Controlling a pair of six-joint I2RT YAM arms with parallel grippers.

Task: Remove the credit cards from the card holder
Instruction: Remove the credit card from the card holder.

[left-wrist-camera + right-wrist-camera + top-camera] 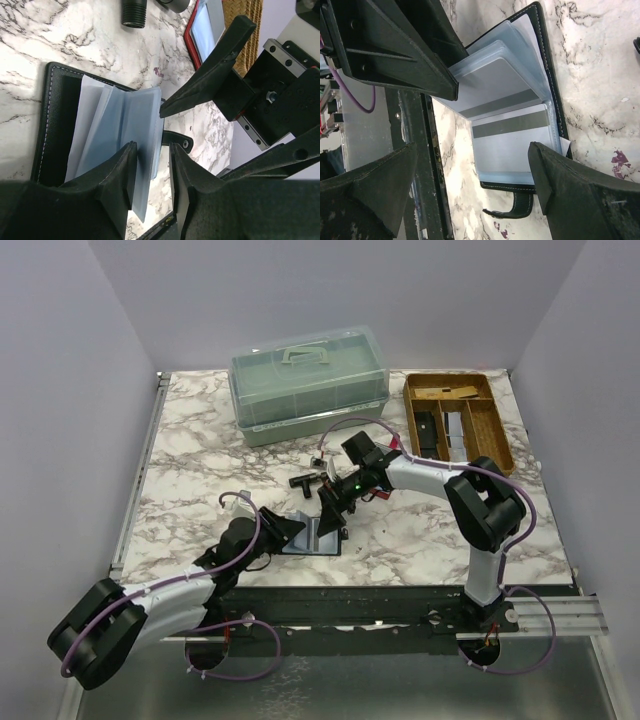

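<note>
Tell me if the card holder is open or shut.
Open. The card holder has its black cover spread on the table, clear sleeves fanned up, two grey striped cards showing in the pockets.

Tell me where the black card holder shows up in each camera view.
Top external: card holder low centre of the table, lying open.
Left wrist: card holder left of centre, clear sleeves fanned out.
Right wrist: card holder centre right, sleeves showing grey credit cards.
Shared landmark: the marble tabletop beneath it.
</note>
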